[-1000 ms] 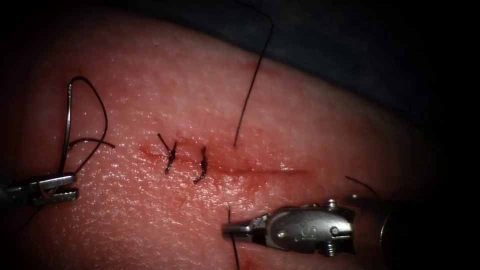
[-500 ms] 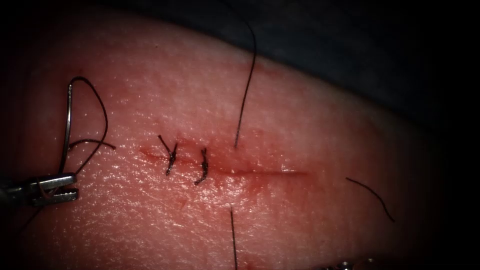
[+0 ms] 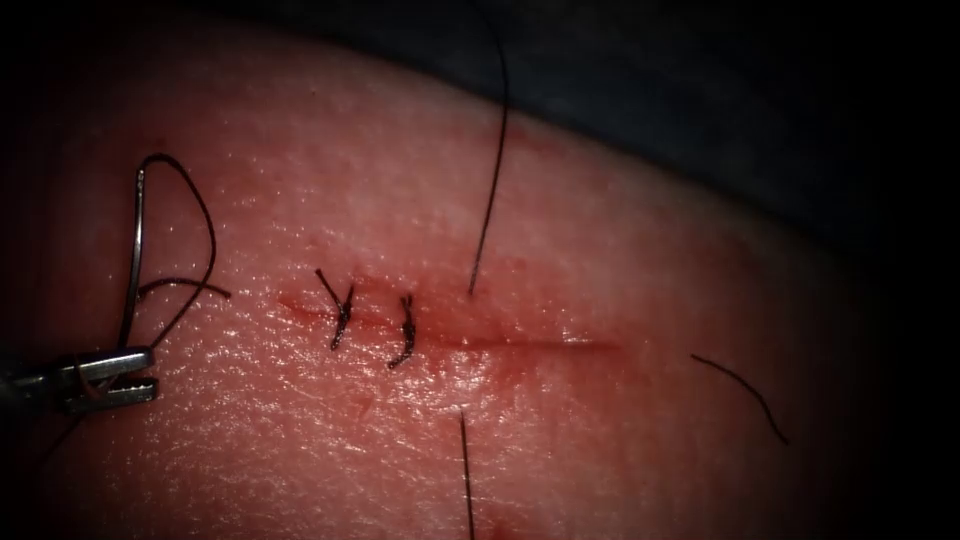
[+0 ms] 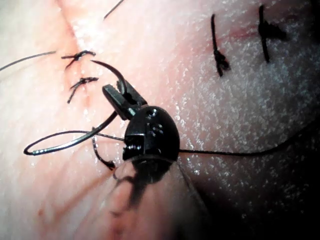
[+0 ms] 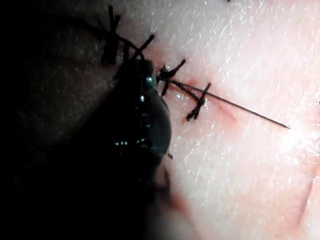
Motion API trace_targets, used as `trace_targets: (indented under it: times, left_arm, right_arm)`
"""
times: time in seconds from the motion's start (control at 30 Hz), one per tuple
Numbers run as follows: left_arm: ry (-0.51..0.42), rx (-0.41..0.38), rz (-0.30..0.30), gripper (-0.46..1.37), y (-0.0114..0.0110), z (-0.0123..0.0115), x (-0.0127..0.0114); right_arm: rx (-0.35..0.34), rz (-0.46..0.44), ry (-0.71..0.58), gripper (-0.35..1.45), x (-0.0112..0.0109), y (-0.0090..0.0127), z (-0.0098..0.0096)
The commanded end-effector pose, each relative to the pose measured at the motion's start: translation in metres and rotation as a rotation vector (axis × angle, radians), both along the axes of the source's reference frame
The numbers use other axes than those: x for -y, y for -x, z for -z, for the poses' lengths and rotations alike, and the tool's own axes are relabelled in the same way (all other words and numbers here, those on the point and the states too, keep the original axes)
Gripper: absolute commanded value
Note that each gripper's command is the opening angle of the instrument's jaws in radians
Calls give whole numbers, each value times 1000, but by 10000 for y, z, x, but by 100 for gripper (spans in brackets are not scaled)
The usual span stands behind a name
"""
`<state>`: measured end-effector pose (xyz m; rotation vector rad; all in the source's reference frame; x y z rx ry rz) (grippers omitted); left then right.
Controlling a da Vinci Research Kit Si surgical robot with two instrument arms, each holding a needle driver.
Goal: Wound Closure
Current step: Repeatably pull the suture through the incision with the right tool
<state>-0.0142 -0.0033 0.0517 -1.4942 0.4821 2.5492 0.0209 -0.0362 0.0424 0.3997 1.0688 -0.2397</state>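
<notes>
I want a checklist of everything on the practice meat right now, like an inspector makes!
Surface: tissue, shiny, red fluid along the cut.
Job's things: needle left of the cut, out of the tissue; thread enters above the cut, comes out below; two knotted stitches.
Clutter: cut end of thread lying right of the cut.
Grippers: left tool shut on the needle near one end; right tool's dark body above the stitches, jaws hidden.
Cables: nothing seen.
Surroundings: dark.
</notes>
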Motion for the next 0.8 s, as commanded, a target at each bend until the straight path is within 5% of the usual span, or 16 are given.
trace_targets:
  times: [0.03, 0.63, 0.67, 0.73, 0.8]
  left_arm:
    - [-3, 0, -5, -35, 0, 0, 0]
    - [2, -1, -8, -35, 2, 0, 0]
    - [3, -1, -8, -35, 2, 0, 1]
    - [3, -1, -8, -35, 3, 0, 1]
    - [3, -1, -7, -35, 4, 0, 1]
  right_arm:
    - [0, 1, -11, -35, 3, 1, 3]
    - [34, 78, -162, -35, 37, 12, 19]
    - [36, 48, -162, -16, 34, 14, 18]
    - [32, -7, -141, 52, 27, 21, 17]
    - [43, -49, -121, 83, 19, 30, 17]
